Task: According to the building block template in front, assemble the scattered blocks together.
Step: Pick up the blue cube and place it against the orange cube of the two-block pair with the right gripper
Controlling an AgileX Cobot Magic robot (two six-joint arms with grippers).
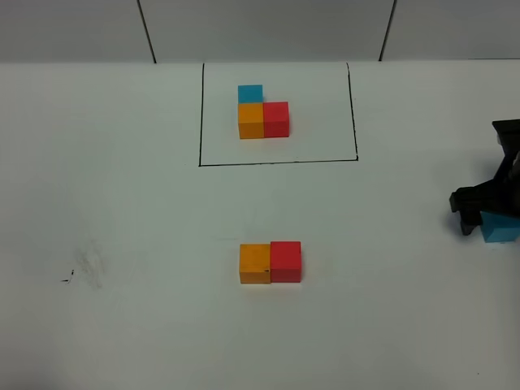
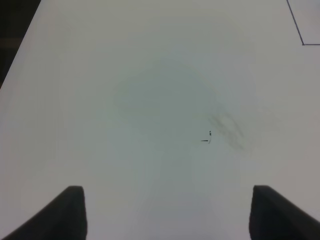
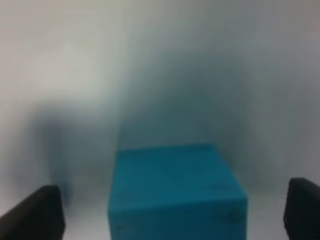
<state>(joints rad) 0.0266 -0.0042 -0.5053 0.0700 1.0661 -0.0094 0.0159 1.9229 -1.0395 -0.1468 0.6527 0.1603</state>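
The building block template is a blue, orange and red L-shaped cluster inside a black drawn rectangle at the far middle of the table. Two of the scattered blocks, the orange cube and the red cube, sit touching side by side in the middle. The sky-blue cube lies at the right edge, under my right gripper. The right wrist view shows this blue cube between the open fingers of the right gripper, with gaps on both sides. My left gripper is open over bare table.
The white table carries a faint grey smudge with small black marks at the left, seen also as a smudge in the left wrist view. One corner of the black frame shows there too.
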